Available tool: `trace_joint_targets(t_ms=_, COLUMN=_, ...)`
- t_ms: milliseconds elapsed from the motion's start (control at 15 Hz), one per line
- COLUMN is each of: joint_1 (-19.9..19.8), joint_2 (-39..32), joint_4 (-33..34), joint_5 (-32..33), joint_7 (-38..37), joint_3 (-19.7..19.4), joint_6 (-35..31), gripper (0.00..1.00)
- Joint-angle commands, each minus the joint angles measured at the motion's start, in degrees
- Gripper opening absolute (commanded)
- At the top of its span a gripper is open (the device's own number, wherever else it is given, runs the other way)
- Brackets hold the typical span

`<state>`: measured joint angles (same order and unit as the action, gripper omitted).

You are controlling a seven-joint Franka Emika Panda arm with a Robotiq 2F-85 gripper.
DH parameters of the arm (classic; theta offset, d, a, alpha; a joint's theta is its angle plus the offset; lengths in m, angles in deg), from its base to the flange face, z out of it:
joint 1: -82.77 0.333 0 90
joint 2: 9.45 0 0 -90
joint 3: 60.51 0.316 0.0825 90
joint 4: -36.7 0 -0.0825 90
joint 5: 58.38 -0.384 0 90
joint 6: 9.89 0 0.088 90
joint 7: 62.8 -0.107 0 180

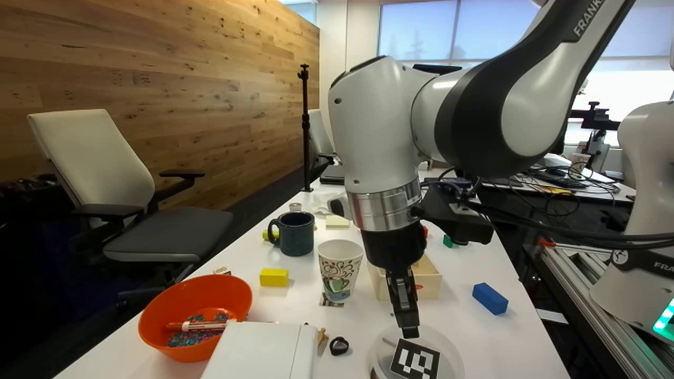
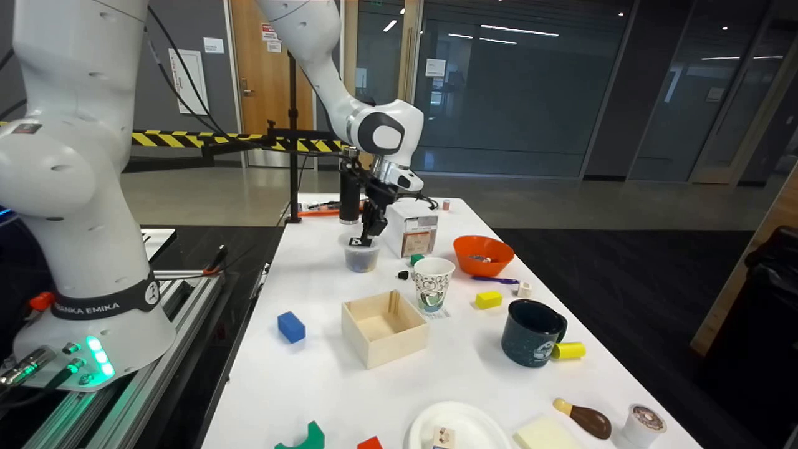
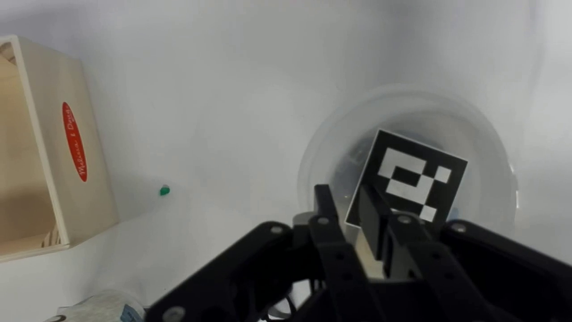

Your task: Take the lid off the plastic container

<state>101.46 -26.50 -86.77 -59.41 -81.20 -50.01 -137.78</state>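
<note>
While its edge clears the box [image 3: 56, 156], the lid [image 3: 413, 172] underlies slightly parted, empty fingers [image 3: 325, 201].

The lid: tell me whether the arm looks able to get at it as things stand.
Probably yes: the fingers stand slightly parted over the lid, and nothing visible blocks their way; whether they touch it is unclear.

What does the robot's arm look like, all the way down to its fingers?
The arm is white and rounded, with black panels. A black band low on it reads FRANKA EMIKA, above green lights. Dark cables run off beside a silver wrist ring. The fingers are slim and black.
</note>
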Motion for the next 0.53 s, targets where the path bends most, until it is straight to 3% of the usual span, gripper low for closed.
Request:
trace_joint_targets(t_ms=0, joint_1=-0.33, joint_2=-0.04, joint_4=1.2, joint_5=0.24, joint_7=-0.46, joint_3=0.31, joint_6=1.86, gripper=0.0)
trace_joint_targets(t_ms=133, joint_1=-0.34, joint_2=-0.08, joint_4=1.34, joint_5=0.19, joint_7=-0.53, joint_3=0.3, joint_6=1.93, gripper=0.0)
trace_joint_targets(t_ms=200, joint_1=-0.34, joint_2=-0.1, joint_4=1.44, joint_5=0.14, joint_7=-0.58, joint_3=0.3, joint_6=1.92, gripper=0.26)
trace_joint_targets(t_ms=333, joint_1=-0.37, joint_2=-0.09, joint_4=1.61, joint_5=0.04, joint_7=-0.47, joint_3=0.34, joint_6=1.92, gripper=0.32)
trace_joint_targets(t_ms=467, joint_1=-0.49, joint_2=0.23, joint_4=1.68, joint_5=-0.08, joint_7=-0.56, joint_3=0.25, joint_6=1.41, gripper=0.46)
